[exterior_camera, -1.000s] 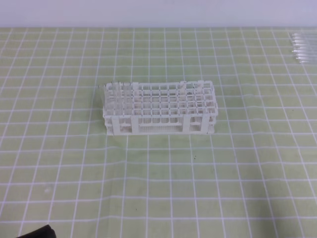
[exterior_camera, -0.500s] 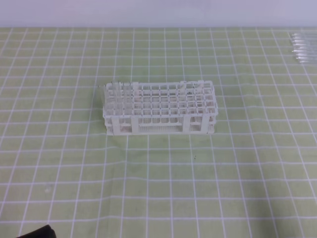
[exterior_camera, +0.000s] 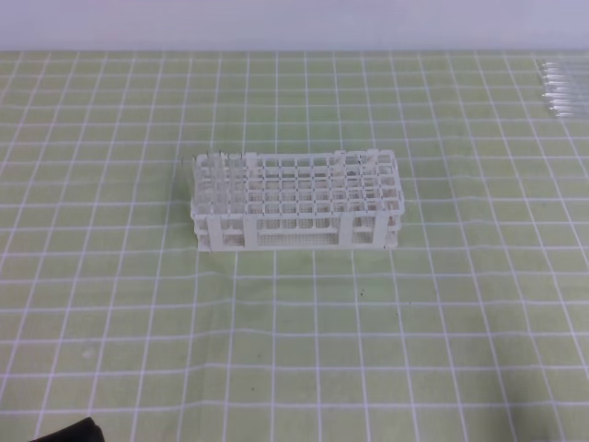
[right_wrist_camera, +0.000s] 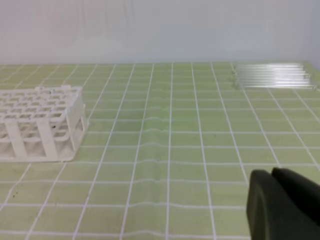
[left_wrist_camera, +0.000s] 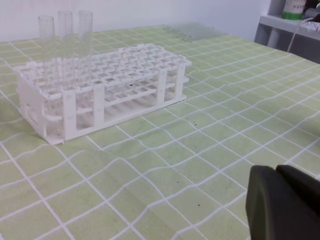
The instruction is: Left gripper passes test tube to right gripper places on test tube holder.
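The test tube holder (exterior_camera: pixel 296 201) stands near the middle of the table (exterior_camera: pixel 294 350), on a green cloth ruled with a white grid. It is a white two-tier lattice of small square holes, resting flat, its long side facing the high camera.

In my left wrist view, three clear tubes (left_wrist_camera: pixel 65 30) stand upright in the holes at one end of the test tube holder (left_wrist_camera: pixel 125 75); in the high view this is the left end. The remaining holes visible in that view hold no tubes.

A row of loose clear tubes (exterior_camera: pixel 563 92) lies flat at the far right edge of the table, well apart from the holder. In my right wrist view the same tubes (right_wrist_camera: pixel 272 75) lie side by side, parallel to one another. I cannot tell which of these is the test tube to be passed.

My left tool (left_wrist_camera: pixel 285 205) appears as dark closed fingers at the lower right corner of its own view, holding nothing and well clear of the holder. My right tool (right_wrist_camera: pixel 282 205) appears likewise in its view: fingers together, holding nothing, hanging nearer the front of the table than both the holder (right_wrist_camera: pixel 40 122) and the loose tubes.

In the high view, only a dark corner of my left arm (exterior_camera: pixel 64 431) shows at the bottom left edge.
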Tool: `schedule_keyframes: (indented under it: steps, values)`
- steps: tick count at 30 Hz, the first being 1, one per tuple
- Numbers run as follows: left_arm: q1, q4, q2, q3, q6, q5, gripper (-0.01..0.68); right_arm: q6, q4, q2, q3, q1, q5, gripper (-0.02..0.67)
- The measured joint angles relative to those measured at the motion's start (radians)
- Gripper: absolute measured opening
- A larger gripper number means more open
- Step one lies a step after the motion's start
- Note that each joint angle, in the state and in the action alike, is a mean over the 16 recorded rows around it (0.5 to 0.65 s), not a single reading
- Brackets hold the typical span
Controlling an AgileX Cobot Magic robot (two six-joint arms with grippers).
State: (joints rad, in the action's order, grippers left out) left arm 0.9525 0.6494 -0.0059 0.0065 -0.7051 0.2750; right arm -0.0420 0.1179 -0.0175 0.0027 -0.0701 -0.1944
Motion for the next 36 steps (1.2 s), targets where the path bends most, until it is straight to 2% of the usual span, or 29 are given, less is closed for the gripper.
schedule_keyframes:
  steps: [11, 36]
  values:
    - [0.000, 0.000, 0.001, 0.003, 0.000, -0.001, -0.002, 0.002, -0.005, 0.001, 0.000, 0.000, -0.081, -0.016]
    - [-0.004, 0.040, 0.000, 0.004, 0.002, -0.006, -0.002, 0.002, -0.007, 0.001, 0.000, 0.000, -0.086, -0.016]
